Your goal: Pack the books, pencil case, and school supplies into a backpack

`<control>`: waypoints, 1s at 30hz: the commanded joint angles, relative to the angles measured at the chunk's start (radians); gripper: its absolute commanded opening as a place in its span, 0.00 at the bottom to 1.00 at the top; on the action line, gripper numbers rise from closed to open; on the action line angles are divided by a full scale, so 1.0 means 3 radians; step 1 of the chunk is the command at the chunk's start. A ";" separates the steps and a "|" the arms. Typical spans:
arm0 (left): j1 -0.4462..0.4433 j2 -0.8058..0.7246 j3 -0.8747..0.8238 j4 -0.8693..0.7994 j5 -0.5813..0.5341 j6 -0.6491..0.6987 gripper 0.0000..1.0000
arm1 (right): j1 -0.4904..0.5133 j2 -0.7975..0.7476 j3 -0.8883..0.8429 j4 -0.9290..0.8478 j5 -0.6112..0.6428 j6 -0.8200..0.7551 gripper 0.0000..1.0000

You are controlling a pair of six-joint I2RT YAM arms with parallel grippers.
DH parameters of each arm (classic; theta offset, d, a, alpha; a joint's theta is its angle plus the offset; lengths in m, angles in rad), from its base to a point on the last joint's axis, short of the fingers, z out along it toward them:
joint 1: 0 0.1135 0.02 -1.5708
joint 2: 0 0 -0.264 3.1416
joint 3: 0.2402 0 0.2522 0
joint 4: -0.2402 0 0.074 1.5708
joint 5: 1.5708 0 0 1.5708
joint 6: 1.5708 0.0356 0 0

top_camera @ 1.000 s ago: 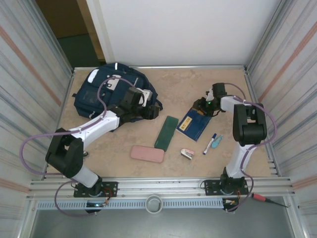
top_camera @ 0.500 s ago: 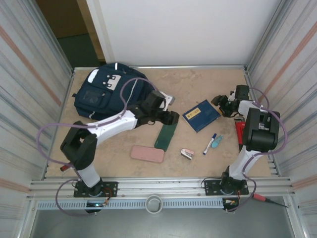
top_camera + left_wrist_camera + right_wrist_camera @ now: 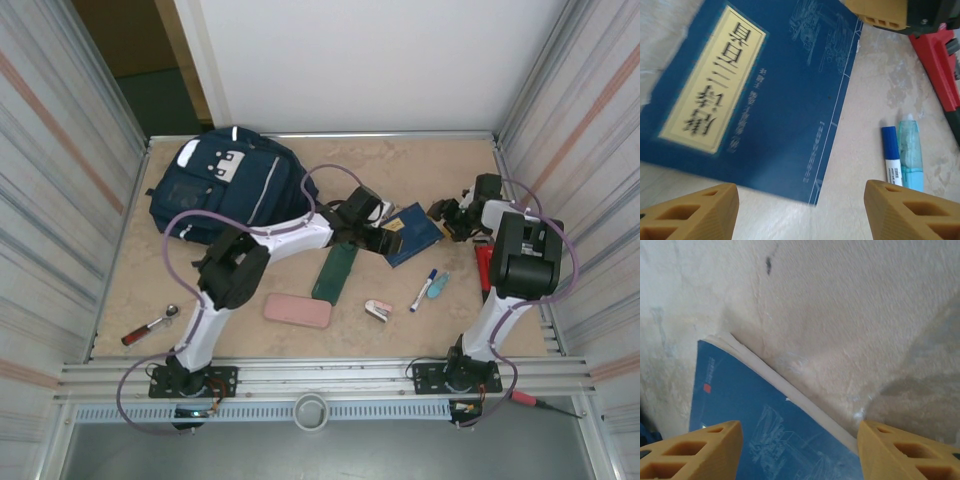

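Nearest the arm bases, the pink pencil case (image 3: 297,310) lies flat on the beige table (image 3: 430,175), with the small pink-and-white item (image 3: 379,310) just to its right. A red-handled tool (image 3: 150,326) rests near the table's left edge. Slightly farther, the blue-and-white marker pen (image 3: 423,290) and the small teal item (image 3: 438,285) lie side by side. The left wrist view shows these 2 parallel, the marker pen (image 3: 892,157) left of the teal item (image 3: 910,150). A dark green flat box (image 3: 336,270) lies to their left, and a red object (image 3: 483,262) lies beside the right arm.

Mid-table, the books (image 3: 420,232) lie flat, yellow label (image 3: 715,80) upward; whether 1 or 2 volumes, I cannot tell. The left gripper (image 3: 388,238) hovers over their left corner, its fingers (image 3: 690,212) spread apart with nothing between them. The right gripper (image 3: 447,215) sits at the books' right edge, its fingers (image 3: 690,450) likewise parted and empty. Its wrist view shows a corner of the books (image 3: 765,425), white page edges against the table.

Farthest, at the back left, the backpack (image 3: 225,190) lies on the table, its right side close to the green box.
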 commanded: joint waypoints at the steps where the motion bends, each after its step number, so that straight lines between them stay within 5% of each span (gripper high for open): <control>1: -0.0035 0.0183 0.0297 -0.0254 0.0119 -0.0013 0.67 | 0.0012 -0.0144 -0.0205 -0.0157 0.0025 -0.0078 0.58; 10: 0.0131 0.0829 0.1212 -0.0860 -0.0069 0.0360 0.67 | 0.0067 -0.0535 -0.0851 0.0204 -0.0140 0.0146 0.49; 23: 0.0494 0.1639 0.2675 -0.1375 0.0068 0.0658 0.67 | 0.0719 -0.0937 -0.1230 0.0544 -0.0111 0.0509 0.46; 30: 0.0663 0.1185 0.2339 -0.1277 0.0060 0.0760 0.68 | 0.0988 -0.0992 -0.1088 0.0473 -0.0006 0.0430 0.48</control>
